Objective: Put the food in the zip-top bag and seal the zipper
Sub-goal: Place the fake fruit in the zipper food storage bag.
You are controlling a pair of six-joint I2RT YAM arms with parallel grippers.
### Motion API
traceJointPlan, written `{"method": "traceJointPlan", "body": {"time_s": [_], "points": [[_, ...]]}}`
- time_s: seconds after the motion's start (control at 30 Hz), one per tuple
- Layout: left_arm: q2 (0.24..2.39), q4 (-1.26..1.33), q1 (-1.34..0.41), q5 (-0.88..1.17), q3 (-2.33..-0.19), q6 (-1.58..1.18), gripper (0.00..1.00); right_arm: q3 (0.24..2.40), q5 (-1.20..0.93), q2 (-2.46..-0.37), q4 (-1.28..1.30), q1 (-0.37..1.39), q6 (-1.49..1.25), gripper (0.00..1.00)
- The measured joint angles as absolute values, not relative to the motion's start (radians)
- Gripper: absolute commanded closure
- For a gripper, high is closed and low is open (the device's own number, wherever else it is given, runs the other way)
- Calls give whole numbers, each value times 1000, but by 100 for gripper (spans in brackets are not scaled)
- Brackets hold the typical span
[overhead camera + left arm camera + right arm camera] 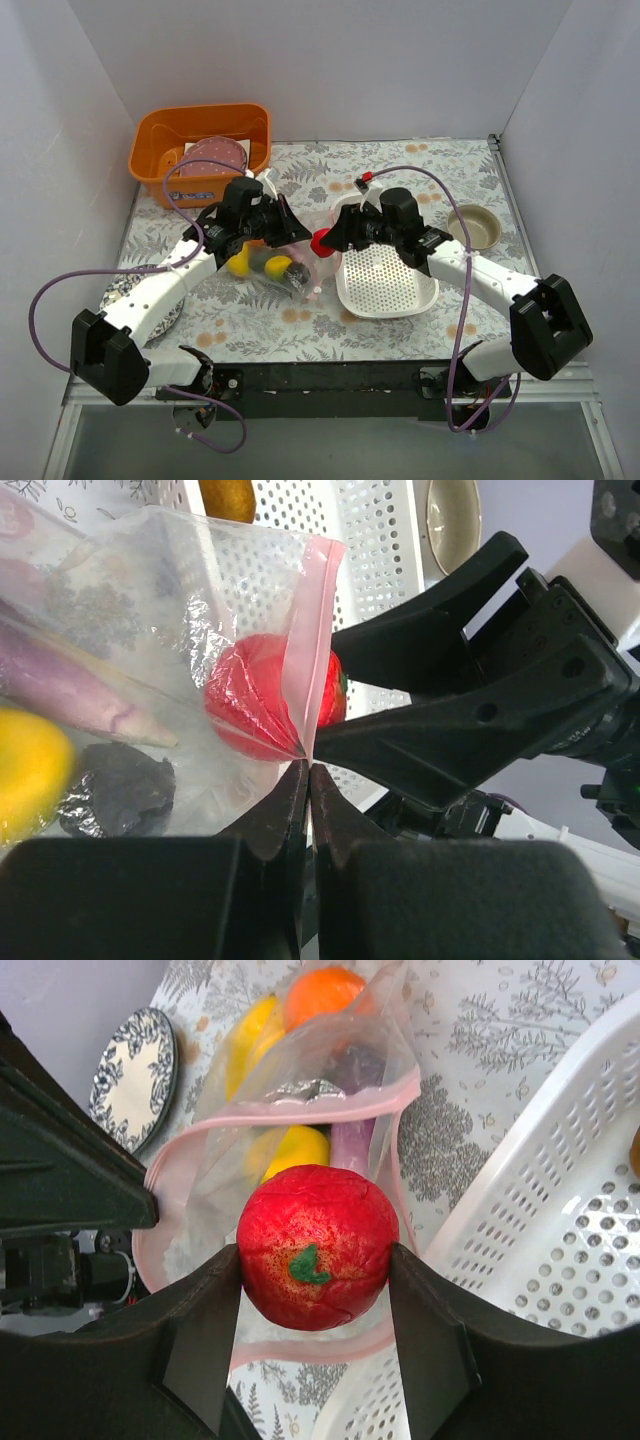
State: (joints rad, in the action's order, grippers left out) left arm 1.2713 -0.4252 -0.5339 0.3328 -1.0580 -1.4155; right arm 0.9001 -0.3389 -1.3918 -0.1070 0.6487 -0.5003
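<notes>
The clear zip-top bag point(285, 262) lies at the table's middle with its mouth held open; its pink zipper point(300, 1112) rings the opening. Inside I see an orange point(322, 994), yellow pieces point(290, 1148), a purple eggplant point(70, 685) and a dark piece point(118, 785). My left gripper point(308, 765) is shut on the zipper strip point(312, 630) at the mouth edge. My right gripper point(315, 1260) is shut on the red tomato point(315, 1245) and holds it at the bag's mouth. The tomato also shows in the top view point(321, 240) and through the plastic point(262, 705).
The white perforated basket point(385, 280) sits right of the bag, one brown piece point(238, 495) in it. An orange bin point(160, 145) with a pink speckled plate point(210, 160) stands back left. A patterned plate point(120, 290) lies under the left arm, a small bowl point(478, 226) at right.
</notes>
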Motion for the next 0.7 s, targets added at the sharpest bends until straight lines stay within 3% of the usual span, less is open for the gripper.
{"method": "traceJointPlan", "body": {"time_s": [0.4, 0.7], "points": [[1246, -422, -534, 324, -1082, -1429, 100, 823, -309, -1476, -398, 657, -635, 48], [1232, -421, -534, 311, -1082, -1434, 100, 823, -290, -1548, -470, 667, -660, 39]]}}
